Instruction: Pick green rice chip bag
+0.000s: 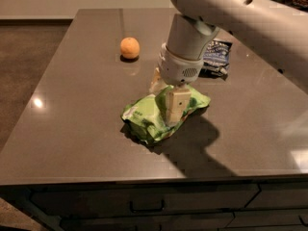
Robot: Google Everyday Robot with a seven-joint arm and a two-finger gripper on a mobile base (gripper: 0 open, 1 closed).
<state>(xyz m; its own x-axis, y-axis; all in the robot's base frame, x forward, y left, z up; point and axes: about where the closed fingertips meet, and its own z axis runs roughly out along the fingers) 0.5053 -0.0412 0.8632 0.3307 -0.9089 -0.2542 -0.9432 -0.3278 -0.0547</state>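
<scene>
The green rice chip bag [144, 117] lies crinkled on the dark grey counter [72, 129], near its front middle. My gripper [165, 94] hangs from the white arm, pointing down right over the bag. It is half open and closing. One cream finger [173, 107] stands against the bag's top, and the other finger [156, 80] is at the bag's far edge. Part of the bag's middle is hidden behind the near finger. The bag rests on the counter.
An orange [130, 47] sits at the back left of the counter. A dark blue snack bag [216, 57] lies behind the gripper to the right. The counter's front edge [144, 182] has drawers below it.
</scene>
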